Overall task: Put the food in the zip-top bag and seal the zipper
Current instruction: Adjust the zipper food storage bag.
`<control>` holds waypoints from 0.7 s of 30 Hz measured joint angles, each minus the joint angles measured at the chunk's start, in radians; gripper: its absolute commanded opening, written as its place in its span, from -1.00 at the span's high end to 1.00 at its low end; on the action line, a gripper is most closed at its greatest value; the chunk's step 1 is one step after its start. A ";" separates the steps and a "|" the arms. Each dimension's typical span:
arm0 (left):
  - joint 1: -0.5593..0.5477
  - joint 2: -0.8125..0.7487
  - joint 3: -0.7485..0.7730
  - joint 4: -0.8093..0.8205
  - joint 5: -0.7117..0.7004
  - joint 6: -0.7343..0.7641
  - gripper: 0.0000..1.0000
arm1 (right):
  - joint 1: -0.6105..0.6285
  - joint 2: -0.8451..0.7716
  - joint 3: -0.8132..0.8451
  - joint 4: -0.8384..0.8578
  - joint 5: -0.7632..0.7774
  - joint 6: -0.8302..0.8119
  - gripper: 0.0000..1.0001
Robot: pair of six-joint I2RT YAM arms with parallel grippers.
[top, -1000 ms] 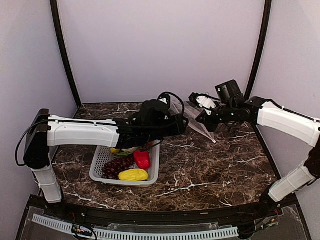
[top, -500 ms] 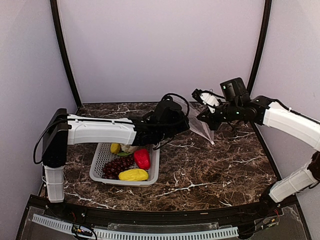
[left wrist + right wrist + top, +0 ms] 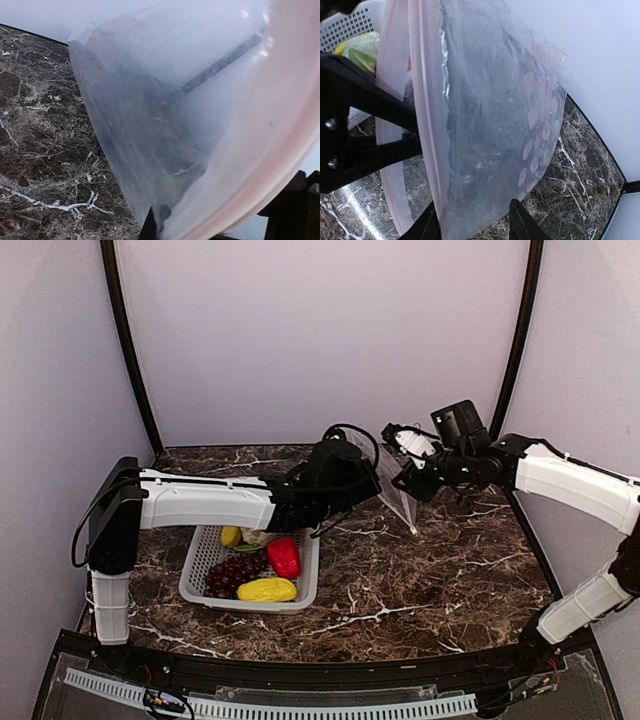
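We start at the grey mesh basket, which sits on the dark marbled counter and holds all the food we can see: a yellow fruit along its near rim, the dark grape bunch beside that, the red pepper toward its right wall, and at its far end the cauliflower next to another small yellow piece. The left arm passes over the far end of the basket, and the left fingers are up off the counter, beyond the basket's far right corner. They are pressed fully together on the mouth edge of the zip-top bag, pinching it by the pinkish zipper. The bag hangs in the air to the right of the basket and farther back, with its lower tip down near the counter. We see nothing inside it, and its white dots gather on the part away from the mouth. Farther right of the basket, the right fingers stand clearly apart. The bag's plastic passes loosely between them, and neither one is clamped on it.
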 measured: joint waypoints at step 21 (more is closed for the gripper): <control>-0.002 0.000 -0.008 0.070 0.029 -0.005 0.98 | 0.000 0.055 0.017 0.042 0.067 0.026 0.55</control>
